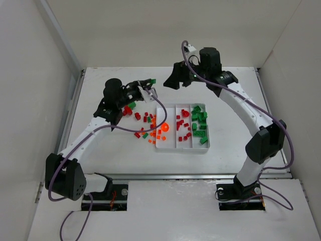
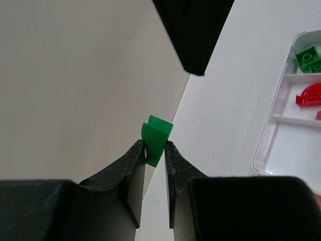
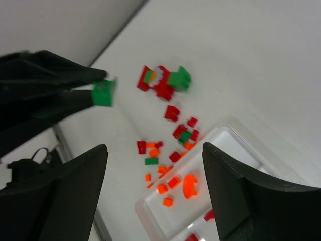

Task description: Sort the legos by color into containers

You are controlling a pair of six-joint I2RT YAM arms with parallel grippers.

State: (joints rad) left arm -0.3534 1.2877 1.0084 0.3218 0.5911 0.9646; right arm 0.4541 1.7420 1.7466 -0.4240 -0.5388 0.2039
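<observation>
My left gripper (image 1: pixel 150 83) is shut on a green lego (image 2: pixel 156 136) and holds it in the air above the table, left of the white tray (image 1: pixel 165 145); the same brick shows in the right wrist view (image 3: pixel 104 94). The tray's three compartments hold orange legos (image 1: pixel 164 129) on the left, red legos (image 1: pixel 182 125) in the middle and green legos (image 1: pixel 200 123) on the right. Loose red, green and orange legos (image 1: pixel 144 125) lie on the table left of the tray. My right gripper (image 1: pixel 173 80) is open and empty, high above the tray's far end.
White walls enclose the table on the left, back and right. A metal rail (image 1: pixel 170 175) runs along the near edge. A cluster of joined red and green bricks (image 3: pixel 163 83) lies far left of the tray.
</observation>
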